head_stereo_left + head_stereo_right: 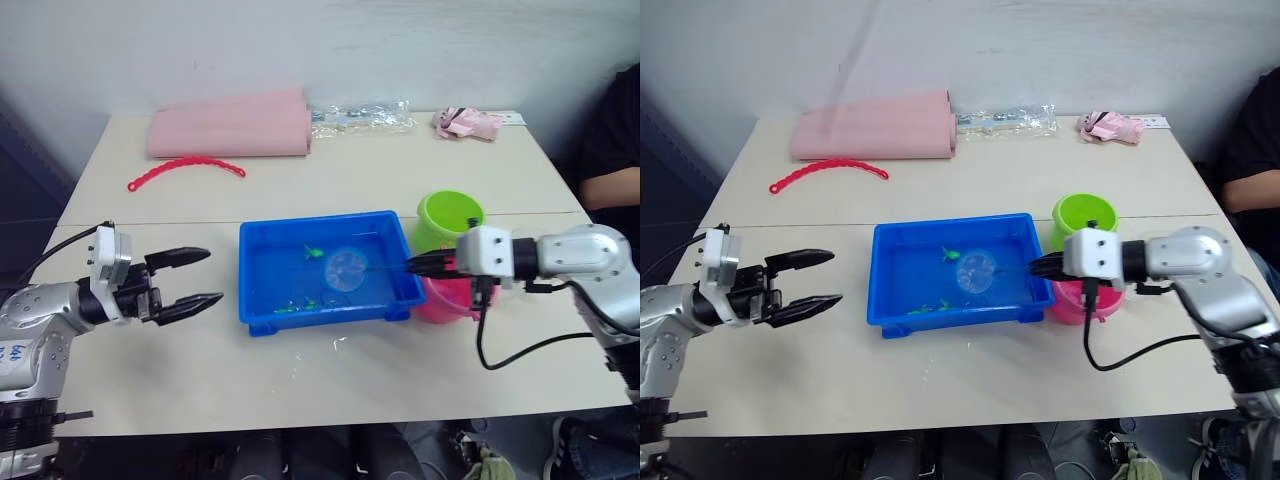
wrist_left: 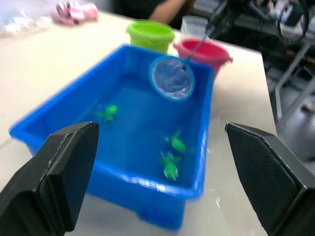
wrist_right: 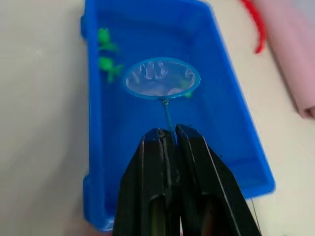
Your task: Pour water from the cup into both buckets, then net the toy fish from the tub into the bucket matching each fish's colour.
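Left arm: extended forward over the bench, forearm roughly level.
Left gripper [image 1: 195,277]: jaws parted wide, both black fingers [image 2: 54,182] pointing toward the robot's right; nothing between them, touching nothing.
Right arm: bent at the elbow, forearm reaching inward toward the robot's left, a cable hanging below the wrist.
Right gripper [image 3: 167,135]: jaws pressed together on the thin handle of the net [image 3: 161,78], fingers level, pointing toward the robot's left.
Spacing: the two grippers face each other, well apart.
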`<state>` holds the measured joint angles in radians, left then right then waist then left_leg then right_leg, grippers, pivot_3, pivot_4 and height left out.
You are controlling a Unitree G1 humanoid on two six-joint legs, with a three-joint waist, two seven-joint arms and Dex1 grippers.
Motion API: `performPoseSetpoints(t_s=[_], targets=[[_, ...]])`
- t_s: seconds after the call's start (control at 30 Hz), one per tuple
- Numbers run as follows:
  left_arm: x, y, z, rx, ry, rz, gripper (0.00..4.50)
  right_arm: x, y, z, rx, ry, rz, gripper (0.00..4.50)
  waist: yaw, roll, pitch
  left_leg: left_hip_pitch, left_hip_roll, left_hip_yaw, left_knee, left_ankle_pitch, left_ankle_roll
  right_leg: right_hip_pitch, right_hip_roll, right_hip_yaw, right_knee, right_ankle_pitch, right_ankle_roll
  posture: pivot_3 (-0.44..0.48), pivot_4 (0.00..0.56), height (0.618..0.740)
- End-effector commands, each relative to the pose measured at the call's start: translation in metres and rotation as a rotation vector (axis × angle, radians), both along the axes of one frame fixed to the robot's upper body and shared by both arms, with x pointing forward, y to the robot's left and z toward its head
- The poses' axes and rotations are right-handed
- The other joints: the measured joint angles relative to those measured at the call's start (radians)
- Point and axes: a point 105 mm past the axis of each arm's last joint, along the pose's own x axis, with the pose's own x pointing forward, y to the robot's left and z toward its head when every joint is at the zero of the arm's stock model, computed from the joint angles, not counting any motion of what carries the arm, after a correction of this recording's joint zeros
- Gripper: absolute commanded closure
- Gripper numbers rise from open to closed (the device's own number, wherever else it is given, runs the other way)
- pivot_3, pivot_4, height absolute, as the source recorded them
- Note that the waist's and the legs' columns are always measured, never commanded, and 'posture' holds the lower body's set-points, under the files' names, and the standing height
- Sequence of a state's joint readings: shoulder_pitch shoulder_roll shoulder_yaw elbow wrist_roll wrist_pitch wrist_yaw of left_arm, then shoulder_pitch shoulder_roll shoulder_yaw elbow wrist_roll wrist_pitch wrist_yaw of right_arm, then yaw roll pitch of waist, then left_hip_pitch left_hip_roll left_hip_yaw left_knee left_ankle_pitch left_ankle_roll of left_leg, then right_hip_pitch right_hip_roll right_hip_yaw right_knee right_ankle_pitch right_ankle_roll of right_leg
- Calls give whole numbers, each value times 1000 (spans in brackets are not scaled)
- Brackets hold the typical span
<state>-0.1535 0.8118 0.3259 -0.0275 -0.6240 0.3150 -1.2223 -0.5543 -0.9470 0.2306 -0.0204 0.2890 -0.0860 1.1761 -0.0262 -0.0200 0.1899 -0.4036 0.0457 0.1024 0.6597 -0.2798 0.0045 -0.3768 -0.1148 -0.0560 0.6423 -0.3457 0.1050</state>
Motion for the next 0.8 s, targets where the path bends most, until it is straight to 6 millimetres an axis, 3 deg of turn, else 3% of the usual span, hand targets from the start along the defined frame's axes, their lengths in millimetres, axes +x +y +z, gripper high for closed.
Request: performPoseSetpoints(t_s=[0.03,0.33,0.53,0.8], targets=[[-10,-3,4,57,-22,-46,20,12,1,-12,-107,-31,7,4500,-2,0,0,0,0,0,0,0,0,0,0,0,0,0,0,0,150,740],[-16,-12,1,67,-13,-54,20,28,20,-32,-218,-8,110,4500,-8,0,0,0,1,3,0,0,0,-2,2,-2,1,0,0,0,150,740],[-16,-16,1,62,-19,-47,20,22,42,-34,-93,103,172,4500,-7,0,0,0,2,3,-1,0,-1,-2,3,-3,3,0,0,0,150,740],[-17,-13,-1,68,-17,-29,20,18,39,-32,-6,217,132,4500,-3,0,0,-1,1,2,-1,0,0,-1,2,-3,3,0,0,0,150,740]])
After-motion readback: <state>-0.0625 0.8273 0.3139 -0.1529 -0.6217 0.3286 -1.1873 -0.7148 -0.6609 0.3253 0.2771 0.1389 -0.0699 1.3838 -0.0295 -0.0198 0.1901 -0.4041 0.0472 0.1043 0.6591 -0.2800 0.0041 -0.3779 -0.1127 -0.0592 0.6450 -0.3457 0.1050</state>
